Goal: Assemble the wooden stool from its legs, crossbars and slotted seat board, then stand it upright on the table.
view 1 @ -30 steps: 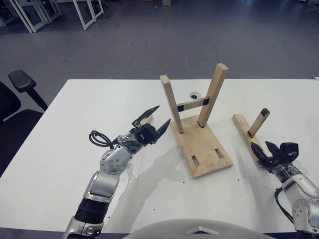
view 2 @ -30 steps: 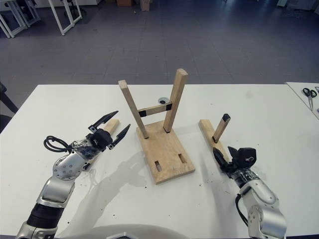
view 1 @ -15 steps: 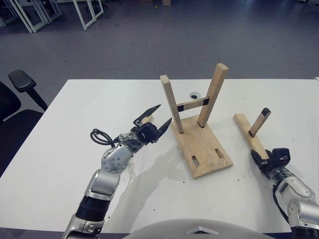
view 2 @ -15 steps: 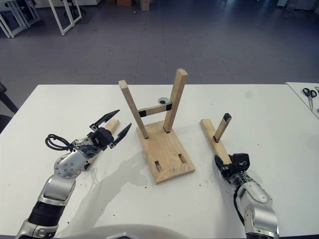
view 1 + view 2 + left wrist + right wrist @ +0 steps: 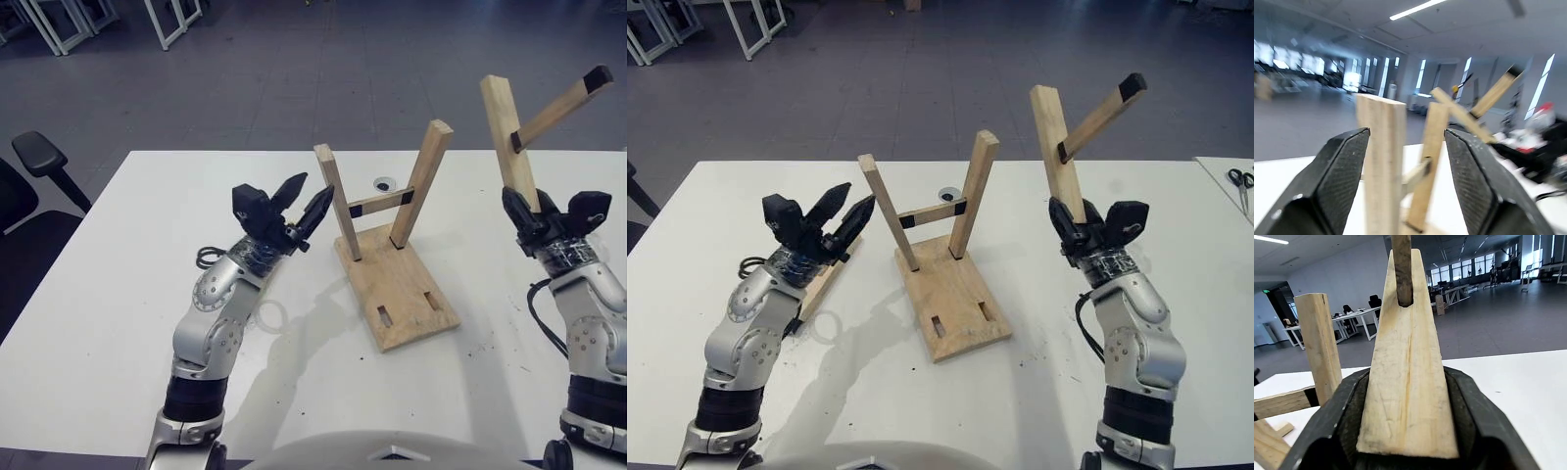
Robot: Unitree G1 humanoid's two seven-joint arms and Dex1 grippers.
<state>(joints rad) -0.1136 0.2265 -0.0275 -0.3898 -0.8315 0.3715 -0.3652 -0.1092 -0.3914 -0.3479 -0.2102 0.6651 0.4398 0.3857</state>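
The right hand [image 5: 1094, 226] clamps a leg [image 5: 1055, 137] with crossbar [image 5: 1102, 116], held high above the bench [image 5: 1019, 392] at right. The left hand [image 5: 855, 200] hangs open left of the seat [image 5: 950, 299], which lies mid-bench bearing two upright legs [image 5: 972, 191].

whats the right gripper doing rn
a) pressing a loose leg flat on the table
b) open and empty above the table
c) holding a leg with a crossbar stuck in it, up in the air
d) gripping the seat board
C: the right gripper has its fingers shut on a leg that stands up off the table, with a crossbar jutting from its side.
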